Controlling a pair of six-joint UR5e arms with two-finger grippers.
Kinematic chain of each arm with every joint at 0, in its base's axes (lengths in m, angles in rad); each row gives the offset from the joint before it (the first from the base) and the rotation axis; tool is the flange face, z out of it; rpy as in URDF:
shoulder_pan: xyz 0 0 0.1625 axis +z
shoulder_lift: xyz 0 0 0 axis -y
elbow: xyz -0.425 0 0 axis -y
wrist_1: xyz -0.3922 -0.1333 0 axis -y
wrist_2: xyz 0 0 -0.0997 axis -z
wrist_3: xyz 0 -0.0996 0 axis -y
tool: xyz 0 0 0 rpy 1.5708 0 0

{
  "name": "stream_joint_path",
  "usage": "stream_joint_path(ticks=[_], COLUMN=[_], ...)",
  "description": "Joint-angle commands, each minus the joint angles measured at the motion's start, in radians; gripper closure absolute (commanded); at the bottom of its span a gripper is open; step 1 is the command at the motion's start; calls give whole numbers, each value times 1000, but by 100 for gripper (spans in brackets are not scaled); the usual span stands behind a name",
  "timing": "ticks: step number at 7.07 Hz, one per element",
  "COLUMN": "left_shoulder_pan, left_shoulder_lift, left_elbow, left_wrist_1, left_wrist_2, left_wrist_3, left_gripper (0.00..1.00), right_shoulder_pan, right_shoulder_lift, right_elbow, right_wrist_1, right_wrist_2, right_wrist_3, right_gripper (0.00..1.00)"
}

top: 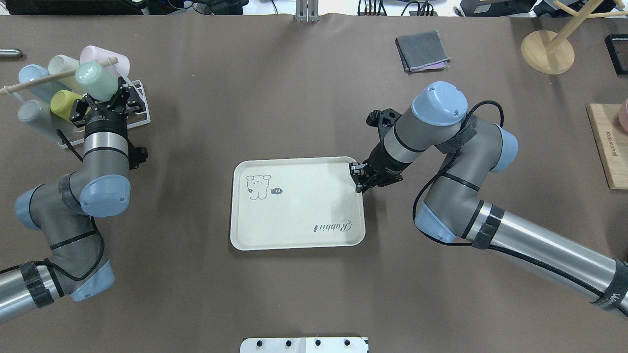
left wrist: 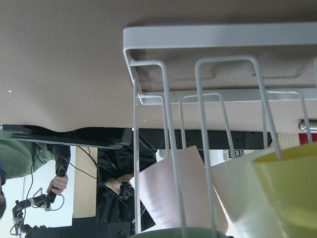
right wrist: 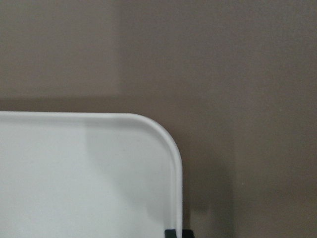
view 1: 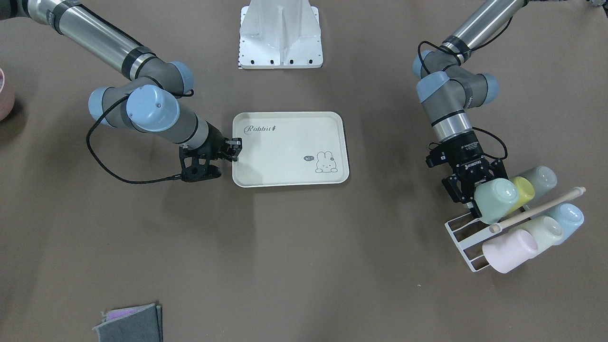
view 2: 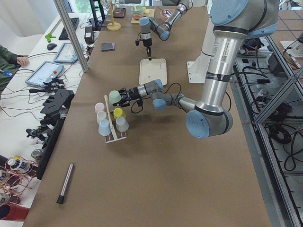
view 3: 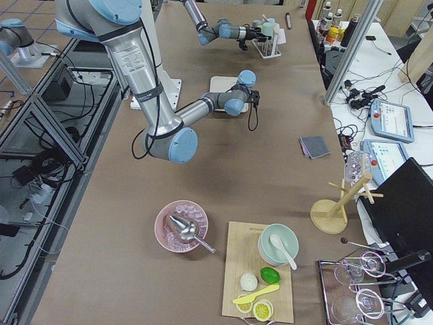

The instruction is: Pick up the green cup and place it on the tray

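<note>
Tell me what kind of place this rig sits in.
Probably a robotics lab staged with kitchenware: teach pendants on a side bench, aluminium framing beside the table, and a cup rack, tray and cutting board as props.

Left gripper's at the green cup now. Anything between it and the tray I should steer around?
Nothing visible lies on the table between the green cup and the tray. At the rack, the wooden rod and the yellow-green cup sit close beside it. The right gripper is at the tray's opposite edge.
</note>
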Motion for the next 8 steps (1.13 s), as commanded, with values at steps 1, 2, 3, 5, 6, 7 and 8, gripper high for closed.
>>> stream_joint_path(ticks=[1, 2, 3, 5, 6, 7, 8], left_shoulder_pan=[-6, -9, -15, -23, -26, -34, -35], left_shoulder_lift=[18, 24, 24, 29, 29, 29, 17], left_elbow=[-20, -26, -30, -84, -101, -119, -136], left_wrist_1=[0, 0, 0, -2, -2, -2, -3], left_wrist_2=[-1, -1, -1, -1, -1, -2, -2], left_wrist_3=[3, 3, 5, 89, 92, 92, 88], left_gripper=[52, 52, 52, 52, 52, 52, 52], right_shoulder_pan=[1, 2, 4, 25, 57, 105, 169], right_shoulder_lift=[-11, -11, -14, -60, -94, -109, -134], right_elbow=[16, 16, 23, 100, 118, 119, 144], right_wrist_1=[0, 2, 0, -8, -14, -17, -78], right_wrist_2=[0, 0, -2, 3, 17, 29, 55], right_wrist_3=[2, 6, 9, 10, 6, -3, -15], right_gripper=[100, 95, 53, 0, 0, 0, 0])
